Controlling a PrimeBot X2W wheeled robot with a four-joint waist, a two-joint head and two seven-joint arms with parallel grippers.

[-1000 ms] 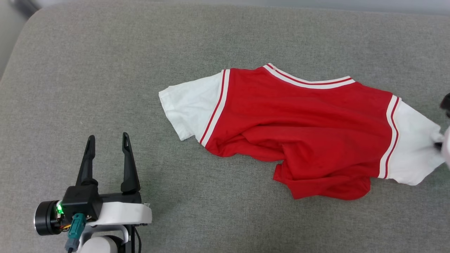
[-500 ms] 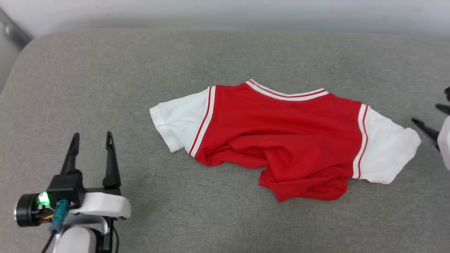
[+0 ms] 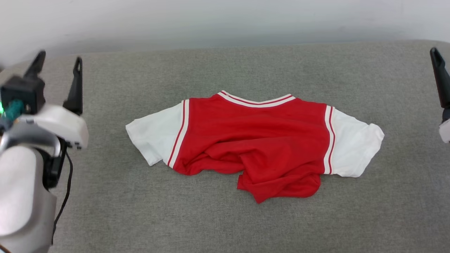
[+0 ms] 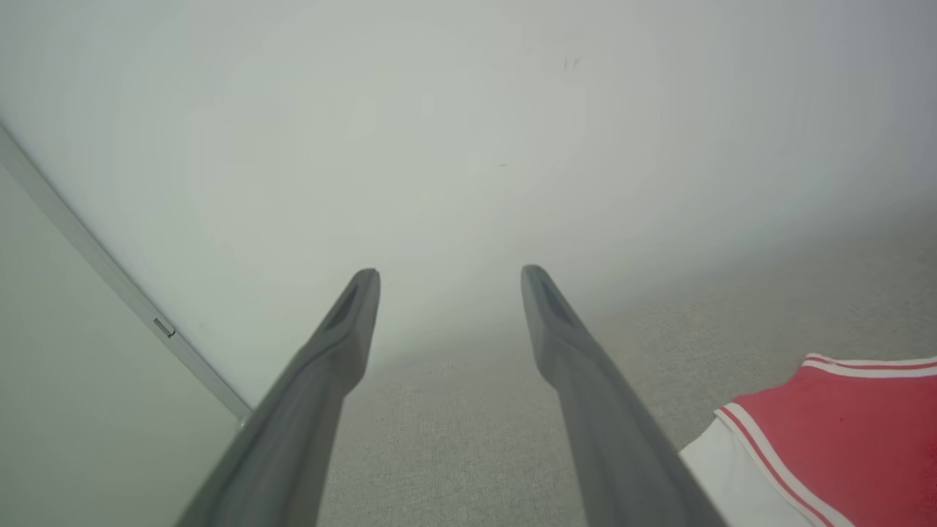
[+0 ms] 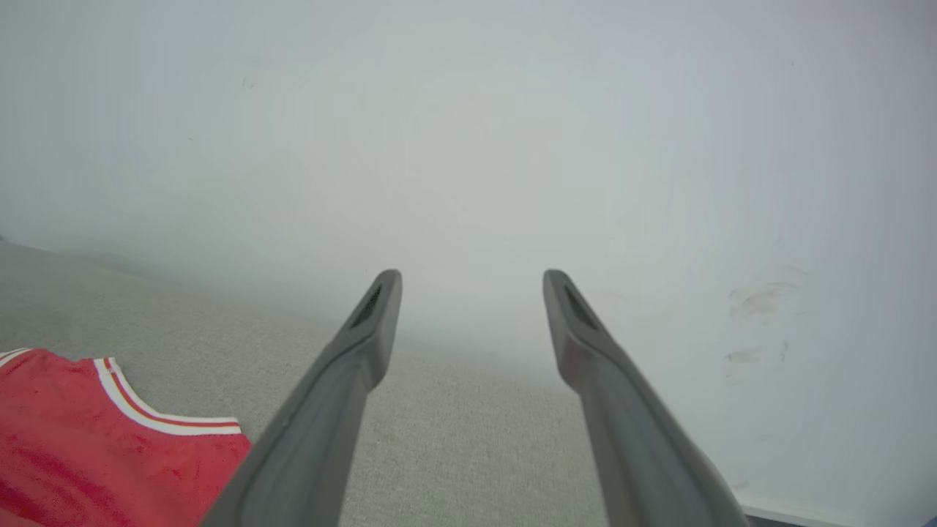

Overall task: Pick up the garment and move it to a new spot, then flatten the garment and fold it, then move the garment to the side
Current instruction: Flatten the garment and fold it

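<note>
- Red jersey knit with white sleeves: the garment (image 3: 253, 140) lies in the middle of the head view on the grey cushion (image 3: 225, 218), collar toward the top, one sleeve out to each side.
- Its lower half is rumpled. The hem is bunched into folds at the lower centre and right, so I judge the flattening not yet done. No numerals show on the upward face.
- My left pincer (image 3: 58, 59) hangs at the upper left of the frame, jaws spread with nothing between them, well apart from the nearer sleeve.
- My right pincer (image 5: 472, 277) is spread and empty too. In its own view a striped edge of the red cloth sits at the lower left, clear of my fingers.
- Handling, as I judge it: light, limp and soft. It will sag from any single hold and its layers will slide over each other. It is not fragile, though it may drag on the textured cushion.
- Where to take hold: the two ends of the bunched hem, one per pincer, pinching both layers, then drawing toward the bottom of the frame. The shoulder seams beside the striped bands would serve for lifting.
- The risk is catching only the top layer.
</note>
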